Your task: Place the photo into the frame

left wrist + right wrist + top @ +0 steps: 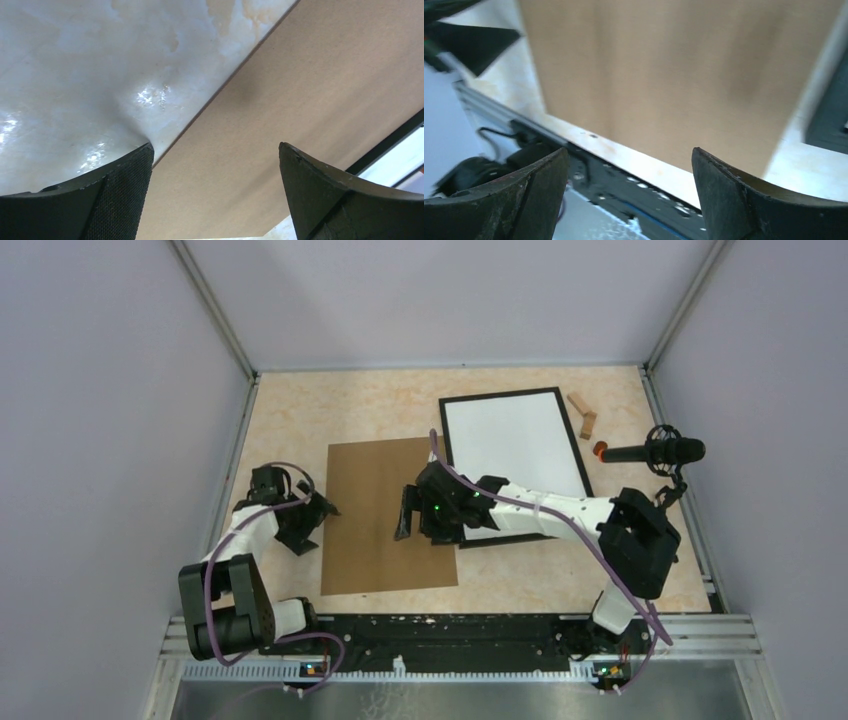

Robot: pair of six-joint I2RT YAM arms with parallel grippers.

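Observation:
The black frame (498, 396) lies flat at the back right of the table, and a plain white sheet (515, 445) fills it. No colourful print shows, so the photo is hidden or face down. A plain brown backing board (385, 515) lies flat left of the frame. My left gripper (325, 510) is open and empty at the board's left edge (310, 90), low over it. My right gripper (408, 515) is open and empty above the board's right part (664, 65), next to the frame's near left corner (831, 120).
Two small wooden blocks (585, 412) lie at the back right. A black microphone (665, 451) with an orange tip stands on a small tripod on the table's right side. A black rail (450, 630) runs along the near table edge. Grey walls enclose the table.

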